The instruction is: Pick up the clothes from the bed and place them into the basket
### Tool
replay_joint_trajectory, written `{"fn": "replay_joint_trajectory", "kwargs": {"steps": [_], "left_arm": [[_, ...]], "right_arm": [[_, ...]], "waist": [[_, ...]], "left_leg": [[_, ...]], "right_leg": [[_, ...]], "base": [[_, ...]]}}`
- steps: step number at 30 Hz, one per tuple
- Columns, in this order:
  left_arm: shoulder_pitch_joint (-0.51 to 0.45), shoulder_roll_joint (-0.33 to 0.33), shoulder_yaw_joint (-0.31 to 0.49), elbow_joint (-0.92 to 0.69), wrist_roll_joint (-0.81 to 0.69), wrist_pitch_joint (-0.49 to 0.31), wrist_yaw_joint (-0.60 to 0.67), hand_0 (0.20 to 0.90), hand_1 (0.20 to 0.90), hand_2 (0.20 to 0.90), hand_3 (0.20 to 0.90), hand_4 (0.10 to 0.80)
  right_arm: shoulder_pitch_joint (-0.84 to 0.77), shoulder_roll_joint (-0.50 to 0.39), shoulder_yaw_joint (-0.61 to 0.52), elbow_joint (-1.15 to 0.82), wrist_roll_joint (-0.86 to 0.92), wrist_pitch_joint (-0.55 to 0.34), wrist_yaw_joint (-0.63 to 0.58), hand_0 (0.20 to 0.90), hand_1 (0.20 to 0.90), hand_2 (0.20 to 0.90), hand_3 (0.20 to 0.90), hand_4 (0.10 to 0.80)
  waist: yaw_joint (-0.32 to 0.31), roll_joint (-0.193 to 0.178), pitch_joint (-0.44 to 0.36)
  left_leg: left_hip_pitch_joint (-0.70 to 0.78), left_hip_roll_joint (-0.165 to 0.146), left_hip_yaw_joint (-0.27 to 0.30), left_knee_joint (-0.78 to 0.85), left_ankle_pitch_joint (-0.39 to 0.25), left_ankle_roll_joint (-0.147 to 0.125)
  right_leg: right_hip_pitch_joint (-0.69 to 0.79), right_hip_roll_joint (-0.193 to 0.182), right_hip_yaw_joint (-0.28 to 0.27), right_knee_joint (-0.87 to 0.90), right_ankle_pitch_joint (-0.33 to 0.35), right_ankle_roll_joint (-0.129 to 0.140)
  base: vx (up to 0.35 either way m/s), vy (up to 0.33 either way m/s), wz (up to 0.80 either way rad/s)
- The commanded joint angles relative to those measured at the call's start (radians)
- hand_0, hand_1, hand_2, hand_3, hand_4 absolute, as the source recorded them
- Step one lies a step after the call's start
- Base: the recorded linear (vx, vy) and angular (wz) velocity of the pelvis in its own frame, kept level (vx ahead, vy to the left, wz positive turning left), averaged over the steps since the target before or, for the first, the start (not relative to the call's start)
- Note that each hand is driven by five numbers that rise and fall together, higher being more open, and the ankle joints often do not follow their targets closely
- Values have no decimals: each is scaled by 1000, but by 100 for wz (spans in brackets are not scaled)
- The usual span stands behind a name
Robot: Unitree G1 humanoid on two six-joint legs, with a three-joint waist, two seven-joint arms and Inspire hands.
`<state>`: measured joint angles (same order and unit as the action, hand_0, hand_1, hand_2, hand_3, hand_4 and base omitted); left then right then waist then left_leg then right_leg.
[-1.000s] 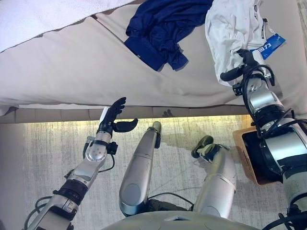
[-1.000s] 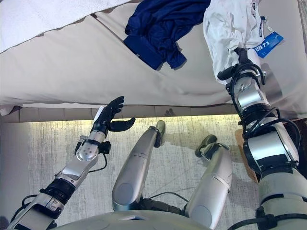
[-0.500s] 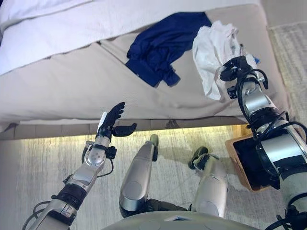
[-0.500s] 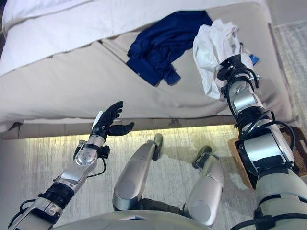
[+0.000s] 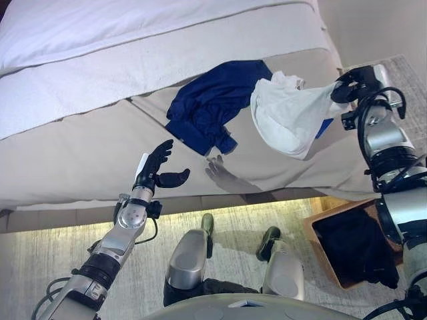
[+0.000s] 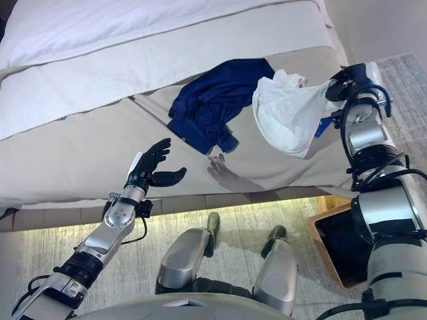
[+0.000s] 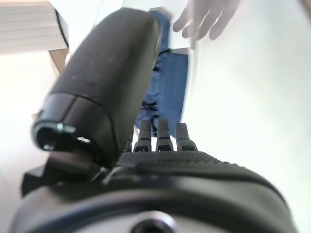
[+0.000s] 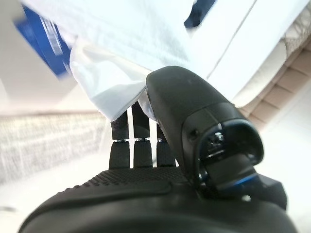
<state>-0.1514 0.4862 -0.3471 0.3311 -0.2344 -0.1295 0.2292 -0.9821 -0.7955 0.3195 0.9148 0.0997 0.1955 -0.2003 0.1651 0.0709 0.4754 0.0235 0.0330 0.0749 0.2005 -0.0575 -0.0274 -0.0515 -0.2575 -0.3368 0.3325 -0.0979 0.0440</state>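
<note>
A white garment (image 5: 288, 119) hangs stretched above the bed's right end, pinched at one corner by my right hand (image 5: 352, 81); in the right wrist view the white cloth (image 8: 116, 77) runs between thumb and fingers. A crumpled navy blue garment (image 5: 210, 105) lies on the beige bed cover (image 5: 87, 153) just left of it. My left hand (image 5: 155, 168) hovers open over the bed's near edge, apart from both garments. The wicker basket (image 5: 320, 260) stands on the floor at the lower right, with dark cloth (image 5: 353, 247) inside.
White bedding (image 5: 100, 40) covers the far part of the bed. A blue tag (image 5: 324, 127) shows under the white garment. A pale rug (image 5: 40, 267) lies below the bed's lit lower edge. The basket sits close to the bed's right corner.
My right hand has lifted the white garment and carried it right, towards the bed's end. The camera has tilted, so the whole bed sits lower in view. My left hand has risen, still open.
</note>
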Motion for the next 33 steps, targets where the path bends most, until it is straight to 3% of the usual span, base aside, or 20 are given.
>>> {"fn": "replay_joint_trajectory", "kwargs": {"steps": [1, 5, 14, 22, 33], "left_arm": [[30, 35, 4, -24, 24, -64, 10, 900, 900, 900, 900, 800], [38, 36, -1, -8, 35, -65, 13, 900, 900, 900, 900, 800], [37, 57, 2, 22, 43, -63, -2, 900, 900, 900, 900, 800], [4, 57, -30, 79, 46, -97, 2, 900, 900, 900, 900, 800], [-31, 54, -62, 110, 85, -110, -55, 900, 900, 900, 900, 800]], "right_arm": [[-30, -57, 35, -73, -1, -117, -88, 300, 300, 300, 200, 100], [-30, -83, 30, -120, 4, -136, -117, 300, 300, 300, 200, 100], [-93, -244, 24, -253, 14, -118, -165, 300, 300, 300, 200, 100], [-194, -359, 20, -287, 87, -131, -208, 300, 300, 300, 200, 100], [-162, -474, -44, -319, 122, -81, -247, 300, 300, 300, 200, 100]], "waist": [[-6, -56, -182], [-19, -67, -215], [-68, -103, -305], [-130, -124, -342], [-229, -129, -370]], "left_leg": [[-59, 6, 29, 68, -75, 7], [-22, 4, 29, -27, -37, 1], [61, 8, 62, -178, 3, -6], [106, 12, 120, -212, -10, -8], [149, 21, 190, -214, -41, -2]], "right_leg": [[72, 55, 29, -136, 22, -10], [92, 70, 32, -204, 55, 6], [133, 103, 59, -321, 110, 41], [142, 116, 95, -389, 149, 63], [129, 144, 184, -409, 163, 74]], "base": [[-17, -13, 8], [-24, -13, 3], [8, -4, 1], [10, 10, -23], [20, 17, -35]]}}
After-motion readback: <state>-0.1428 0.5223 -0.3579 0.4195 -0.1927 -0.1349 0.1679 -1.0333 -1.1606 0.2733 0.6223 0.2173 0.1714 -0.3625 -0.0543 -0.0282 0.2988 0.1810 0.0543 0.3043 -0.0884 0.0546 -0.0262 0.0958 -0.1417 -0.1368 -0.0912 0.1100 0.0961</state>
